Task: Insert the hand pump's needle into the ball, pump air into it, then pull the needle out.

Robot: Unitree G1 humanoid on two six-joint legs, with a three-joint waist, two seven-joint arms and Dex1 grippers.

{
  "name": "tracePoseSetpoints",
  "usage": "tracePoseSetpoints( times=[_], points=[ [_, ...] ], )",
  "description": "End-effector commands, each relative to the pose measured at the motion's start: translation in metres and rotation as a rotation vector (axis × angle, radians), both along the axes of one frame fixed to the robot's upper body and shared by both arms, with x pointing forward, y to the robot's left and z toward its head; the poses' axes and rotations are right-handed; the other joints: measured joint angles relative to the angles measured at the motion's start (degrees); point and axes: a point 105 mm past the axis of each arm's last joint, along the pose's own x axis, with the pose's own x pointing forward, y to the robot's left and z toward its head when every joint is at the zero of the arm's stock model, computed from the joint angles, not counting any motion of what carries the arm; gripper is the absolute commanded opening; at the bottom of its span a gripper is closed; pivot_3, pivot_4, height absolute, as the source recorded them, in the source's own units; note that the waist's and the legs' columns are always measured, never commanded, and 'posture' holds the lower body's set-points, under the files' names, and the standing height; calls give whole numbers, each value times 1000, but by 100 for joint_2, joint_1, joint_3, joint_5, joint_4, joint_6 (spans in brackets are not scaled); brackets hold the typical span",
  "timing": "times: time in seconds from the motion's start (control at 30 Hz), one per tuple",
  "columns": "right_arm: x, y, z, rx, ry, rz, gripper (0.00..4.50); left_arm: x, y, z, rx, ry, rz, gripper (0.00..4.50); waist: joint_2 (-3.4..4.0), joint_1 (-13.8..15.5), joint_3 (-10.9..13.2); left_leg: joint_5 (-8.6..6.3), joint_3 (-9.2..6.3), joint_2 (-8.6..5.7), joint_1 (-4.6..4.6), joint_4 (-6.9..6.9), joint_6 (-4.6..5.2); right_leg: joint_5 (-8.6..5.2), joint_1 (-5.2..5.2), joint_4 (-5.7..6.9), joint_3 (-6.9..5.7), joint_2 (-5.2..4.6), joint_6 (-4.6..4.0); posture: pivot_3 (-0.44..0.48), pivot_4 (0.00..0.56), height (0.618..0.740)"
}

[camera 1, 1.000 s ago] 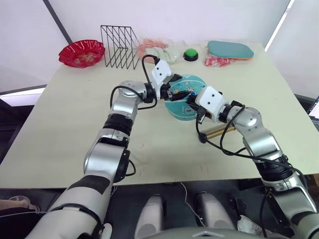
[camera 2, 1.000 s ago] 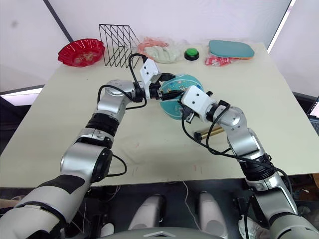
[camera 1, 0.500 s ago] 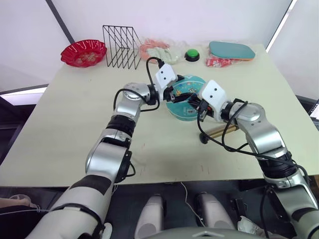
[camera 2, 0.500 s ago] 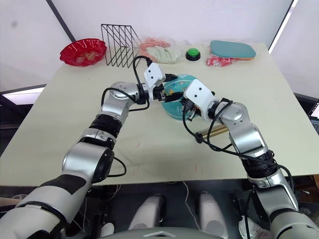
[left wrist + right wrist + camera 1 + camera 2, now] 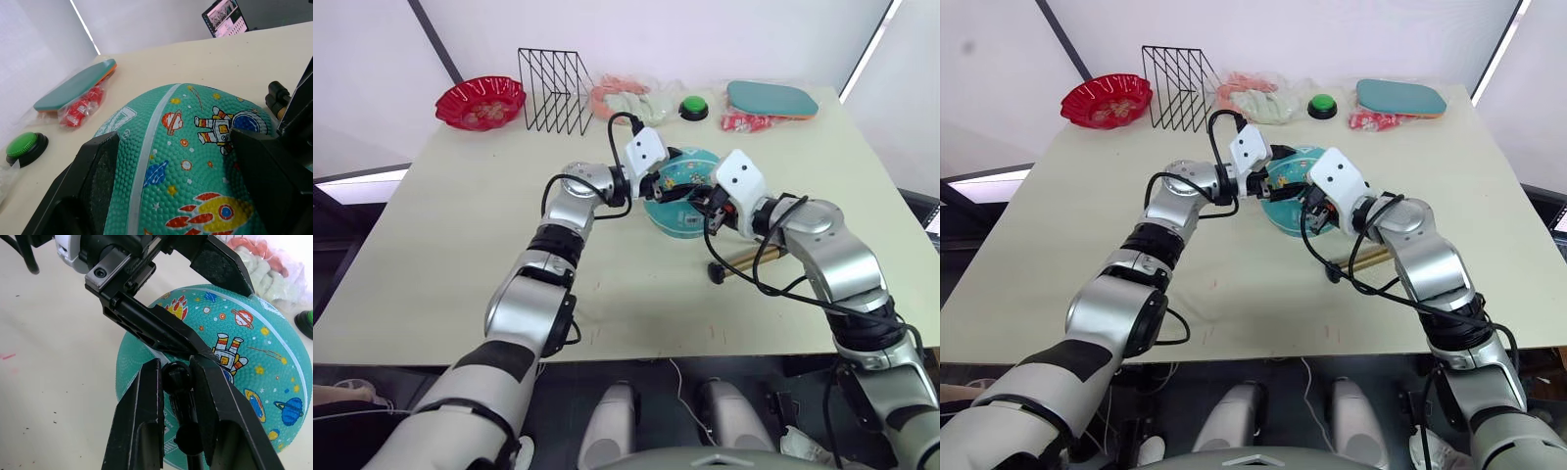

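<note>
The ball (image 5: 683, 192) is teal with cartoon prints and rests on the table's middle. My left gripper (image 5: 668, 184) is part open against the ball. My right gripper (image 5: 176, 366) is shut on the black fitting (image 5: 177, 380) at the end of the hose, right against the ball's side beside the astronaut print (image 5: 230, 351). The needle's metal pin is hidden. The hand pump (image 5: 746, 258), a bronze cylinder, lies on the table to the right of the ball, and its hose (image 5: 773, 289) loops back to my right gripper (image 5: 711, 202).
Along the far edge stand a red bowl (image 5: 480, 101), a black wire rack (image 5: 553, 90), a plastic bag of soft items (image 5: 625, 98), a green button (image 5: 693, 109) and a teal paddle (image 5: 771, 98) over a red packet (image 5: 742, 121).
My right gripper, holding the fitting, has moved a little up and farther over the ball, closer to the left gripper. The left gripper stays part open against the ball.
</note>
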Motion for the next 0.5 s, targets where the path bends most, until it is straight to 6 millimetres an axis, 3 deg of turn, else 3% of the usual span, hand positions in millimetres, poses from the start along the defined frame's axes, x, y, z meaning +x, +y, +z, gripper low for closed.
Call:
tracePoseSetpoints(
  times=[0.03, 0.5],
  points=[
    [-42, 20, 87, 106, -319, 176, 337, -1, 35, -80, 204, 213, 140, 3802, 0, 14, 0, 0, 0, 0, -1, 0, 0, 0, 0, -1, 0, 0, 0, 0, 150, 740],
    [-45, 18, 94, 126, -294, 172, 337, -1, 37, -81, 234, 199, 142, 3802, 1, 49, 0, 0, -1, 0, -3, -3, 0, 0, -2, -4, -1, -1, 0, 0, 150, 740]
  ],
)
